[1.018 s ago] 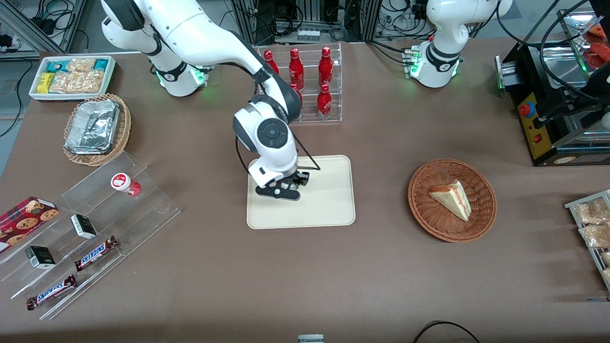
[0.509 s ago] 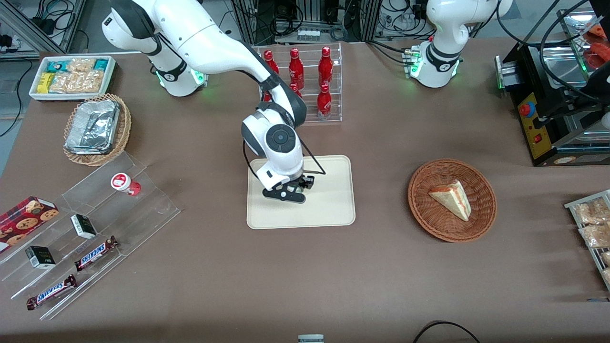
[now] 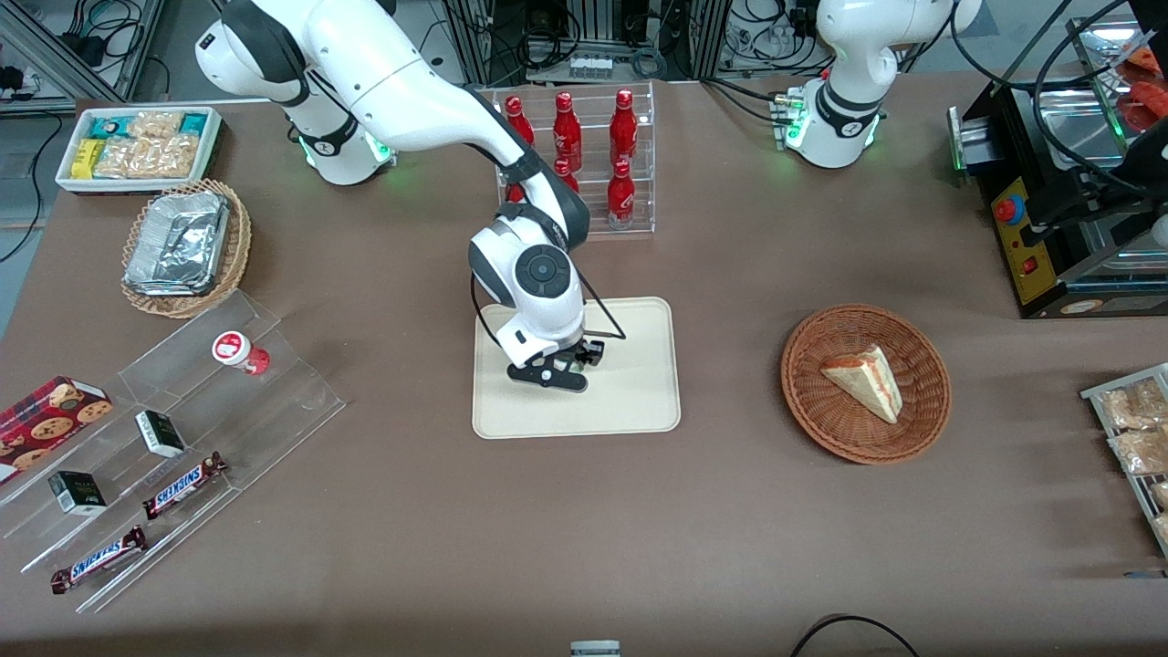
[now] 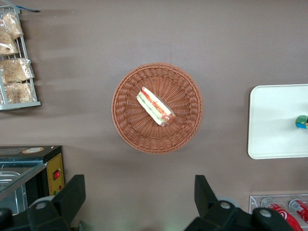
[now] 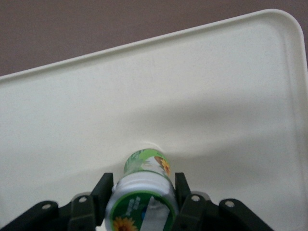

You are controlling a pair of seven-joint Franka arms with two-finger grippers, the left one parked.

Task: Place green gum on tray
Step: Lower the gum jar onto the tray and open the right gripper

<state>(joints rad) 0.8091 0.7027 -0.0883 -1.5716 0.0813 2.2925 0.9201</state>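
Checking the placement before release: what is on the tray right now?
Only the green gum, standing on the tray, with the gripper shut on it. Its base touches the tray.

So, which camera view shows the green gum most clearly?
The right wrist view: the green gum stands between the gripper fingers, base on the tray. The left wrist view shows only part of it, at the picture's right edge. In the front view the arm hides it.
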